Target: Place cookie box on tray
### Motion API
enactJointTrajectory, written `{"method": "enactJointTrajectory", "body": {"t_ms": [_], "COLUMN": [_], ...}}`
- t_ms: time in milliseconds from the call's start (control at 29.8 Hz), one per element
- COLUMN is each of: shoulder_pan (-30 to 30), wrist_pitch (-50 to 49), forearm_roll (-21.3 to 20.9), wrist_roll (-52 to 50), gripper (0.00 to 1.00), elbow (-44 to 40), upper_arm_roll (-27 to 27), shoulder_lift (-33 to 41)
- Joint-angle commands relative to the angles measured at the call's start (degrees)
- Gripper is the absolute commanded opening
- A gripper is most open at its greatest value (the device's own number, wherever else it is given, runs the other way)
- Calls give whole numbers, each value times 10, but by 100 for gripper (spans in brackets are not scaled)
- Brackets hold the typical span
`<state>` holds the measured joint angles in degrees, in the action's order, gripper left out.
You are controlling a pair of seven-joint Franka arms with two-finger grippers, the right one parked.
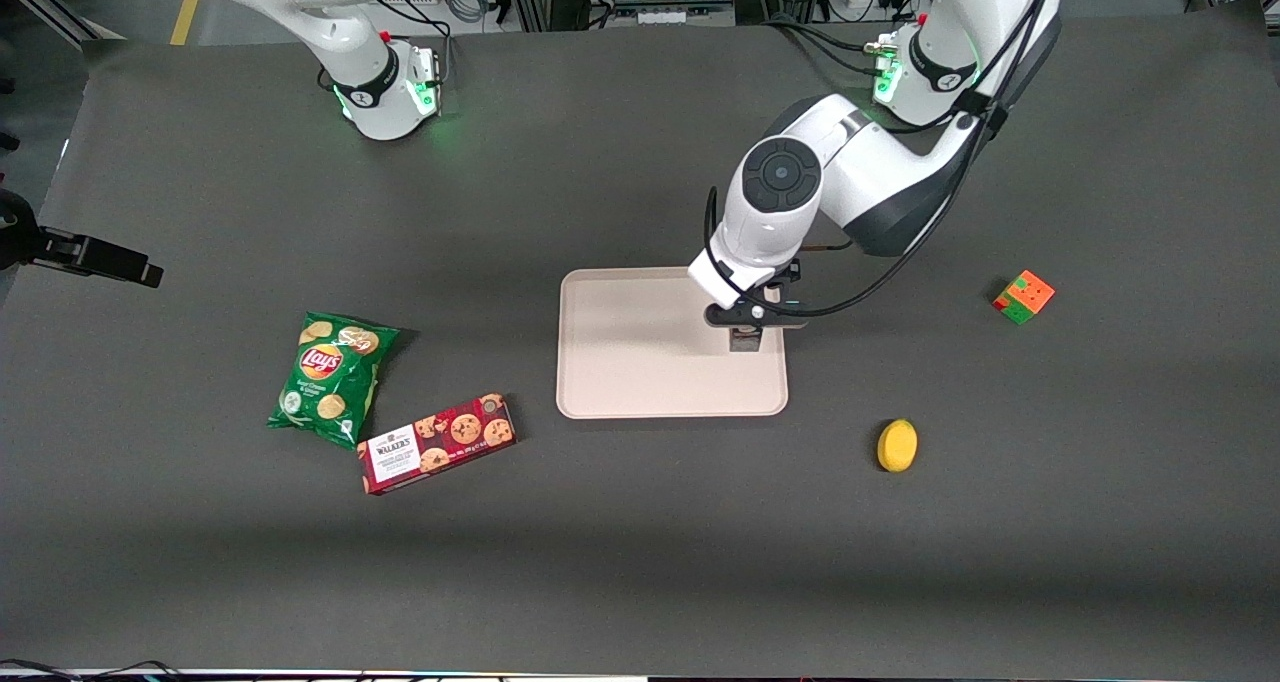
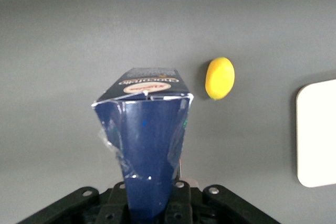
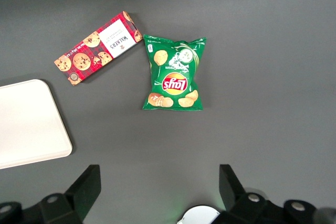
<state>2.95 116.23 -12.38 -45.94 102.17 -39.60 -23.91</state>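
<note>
My left gripper [image 1: 745, 339] hangs over the cream-white tray [image 1: 620, 362], at the tray's end toward the working arm. It is shut on the cookie box [image 2: 149, 145], a dark navy carton with a clear wrap and a round white logo on its end face. The box points straight away from the fingers, which clamp its near end. In the front view the arm's wrist hides nearly all of the box. A rounded corner of the tray [image 2: 317, 135] shows in the left wrist view, beside the box.
A yellow round object [image 1: 897, 445] lies on the dark mat nearer the front camera than the tray. A colourful cube [image 1: 1023, 296] sits toward the working arm's end. A red Walkers box [image 1: 438, 443] and a green Lay's bag [image 1: 333, 377] lie toward the parked arm's end.
</note>
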Motion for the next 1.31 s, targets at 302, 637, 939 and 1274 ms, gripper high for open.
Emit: {"method": "enactJointTrajectory", "body": {"t_ms": [302,637,939,1274], "shoulder_pan": [-13,-15,-15,-16], "wrist_pitch": [88,119,134,134], "forearm_roll": [-44,-65,-67,-67], "wrist_roll": [-12,-16,-27,-23], "gripper": [0,0,0,54], "elbow": [52,40,36,32], "upper_arm_roll": [5,37,37,38], "shoulder_lift": [-24,-73,-97,-102]}}
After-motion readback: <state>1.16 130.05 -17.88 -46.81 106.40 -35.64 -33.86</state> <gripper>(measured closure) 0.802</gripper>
